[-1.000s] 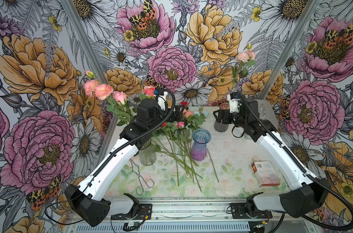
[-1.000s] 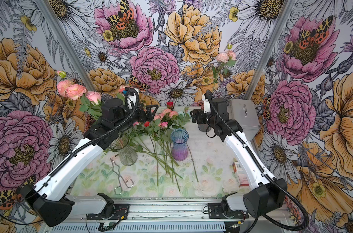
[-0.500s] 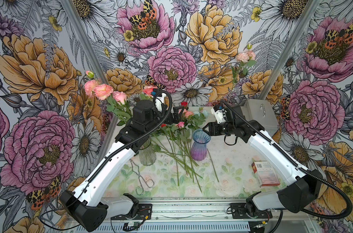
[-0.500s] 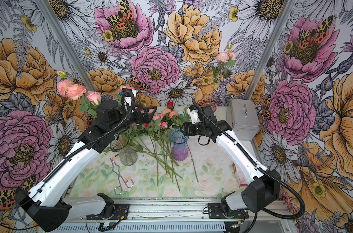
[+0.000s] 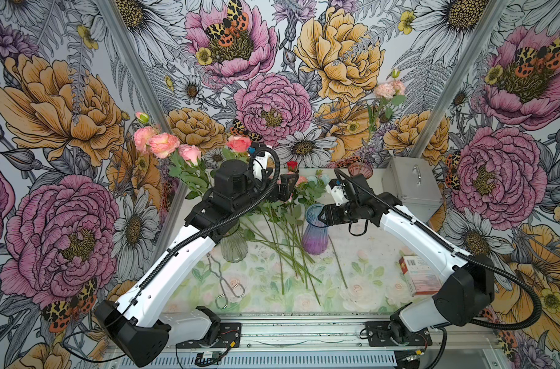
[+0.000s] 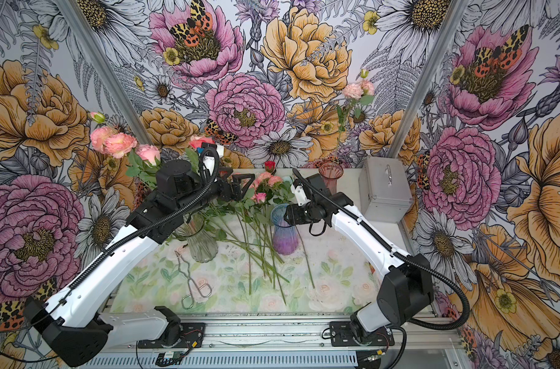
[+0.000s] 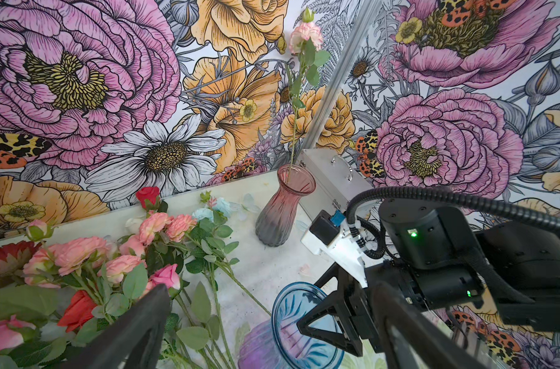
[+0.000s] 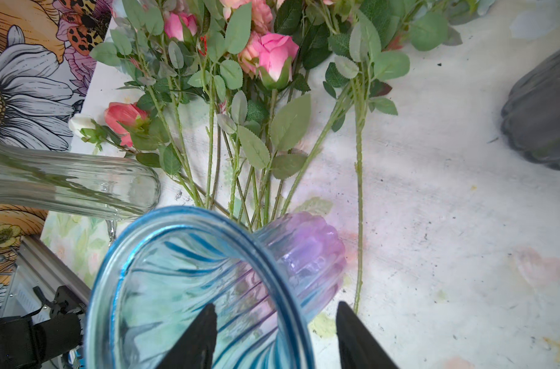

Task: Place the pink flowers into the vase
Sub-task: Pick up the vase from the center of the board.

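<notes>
My right jaws, earlier beside the pink vase (image 5: 360,168), now sit at the blue vase (image 5: 315,236), its rim between them, and they stand narrower.

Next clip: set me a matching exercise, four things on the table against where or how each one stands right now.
Things:
1. blue-purple vase
2. clear vase
3. pink-grey vase
4. tongs

States:
A. lies flat on the mat
B. holds one tall pale pink flower
C. right hand straddles its rim
D. holds several pink flowers

Pairs: 1-C, 2-D, 3-B, 4-A
</notes>
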Controlling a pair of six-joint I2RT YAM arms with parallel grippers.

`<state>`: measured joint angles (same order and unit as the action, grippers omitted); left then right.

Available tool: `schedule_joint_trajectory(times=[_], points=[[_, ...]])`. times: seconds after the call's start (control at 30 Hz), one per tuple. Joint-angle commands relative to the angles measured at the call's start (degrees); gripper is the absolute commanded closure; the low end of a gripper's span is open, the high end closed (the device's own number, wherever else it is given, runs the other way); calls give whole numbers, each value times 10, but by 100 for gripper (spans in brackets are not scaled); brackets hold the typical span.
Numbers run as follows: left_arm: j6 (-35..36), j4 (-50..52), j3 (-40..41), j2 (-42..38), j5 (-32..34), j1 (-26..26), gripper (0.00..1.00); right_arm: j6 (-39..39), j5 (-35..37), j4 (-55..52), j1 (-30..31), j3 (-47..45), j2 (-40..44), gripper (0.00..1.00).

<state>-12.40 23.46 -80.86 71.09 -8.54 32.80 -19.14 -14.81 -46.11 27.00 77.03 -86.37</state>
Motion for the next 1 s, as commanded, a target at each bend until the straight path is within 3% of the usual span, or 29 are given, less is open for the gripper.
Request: schedule_joint_trajectory(times=[0.0,0.33,0.47,0.63,0.97], points=[[12,7,8,-6,-12,3,1,7,27,-3,4,9,-16,45],[16,7,12,-9,-10,5,1,10,42,-4,9,21,-33,72],[17,7,12,-8,-9,5,1,8,47,-8,10,27,-30,88],[19,7,12,-8,-8,6,1,11,63,-22,15,31,-26,99],[25,6,15,-6,-7,6,1,4,45,-26,15,37,-18,100]])
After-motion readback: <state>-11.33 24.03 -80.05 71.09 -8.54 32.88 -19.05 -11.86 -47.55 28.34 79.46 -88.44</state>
